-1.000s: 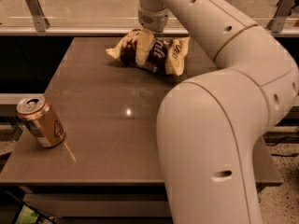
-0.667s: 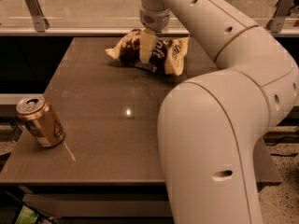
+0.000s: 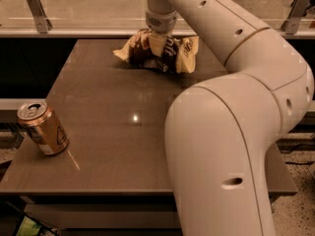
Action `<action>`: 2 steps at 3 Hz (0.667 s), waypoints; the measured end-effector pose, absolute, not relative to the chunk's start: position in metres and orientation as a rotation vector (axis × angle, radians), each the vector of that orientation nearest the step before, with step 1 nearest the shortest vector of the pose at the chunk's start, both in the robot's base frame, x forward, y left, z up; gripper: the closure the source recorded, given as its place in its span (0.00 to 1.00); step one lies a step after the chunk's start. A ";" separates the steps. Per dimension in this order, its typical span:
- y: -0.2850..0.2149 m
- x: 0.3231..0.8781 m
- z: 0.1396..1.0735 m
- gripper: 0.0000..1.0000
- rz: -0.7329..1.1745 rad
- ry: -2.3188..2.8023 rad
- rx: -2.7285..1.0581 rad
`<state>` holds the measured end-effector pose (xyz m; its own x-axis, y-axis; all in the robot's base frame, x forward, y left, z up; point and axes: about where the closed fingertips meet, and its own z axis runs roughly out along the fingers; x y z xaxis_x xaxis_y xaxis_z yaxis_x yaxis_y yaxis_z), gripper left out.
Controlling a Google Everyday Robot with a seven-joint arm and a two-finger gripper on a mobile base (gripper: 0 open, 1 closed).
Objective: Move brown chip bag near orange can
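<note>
Hardly anything has moved in the last second; only the gripper sits slightly lower, squeezing the brown chip bag (image 3: 178,55). I see the arm (image 3: 221,141) looming right of the orange can (image 3: 44,129), which leans at the near-left edge of the worktop (image 3: 113,97). Well apart from the can, at the far side, the gripper (image 3: 157,43) is closing its jaws on the bag's middle.
</note>
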<state>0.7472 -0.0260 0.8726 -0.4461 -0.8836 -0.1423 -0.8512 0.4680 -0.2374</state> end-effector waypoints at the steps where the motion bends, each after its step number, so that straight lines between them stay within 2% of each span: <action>1: -0.024 0.750 0.870 0.88 -0.191 2.465 -1.490; 2: -0.023 0.753 0.867 1.00 -0.190 2.460 -1.490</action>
<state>0.7528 -0.0226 0.8671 -0.4413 -0.8844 -0.1518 -0.8506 0.4662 -0.2431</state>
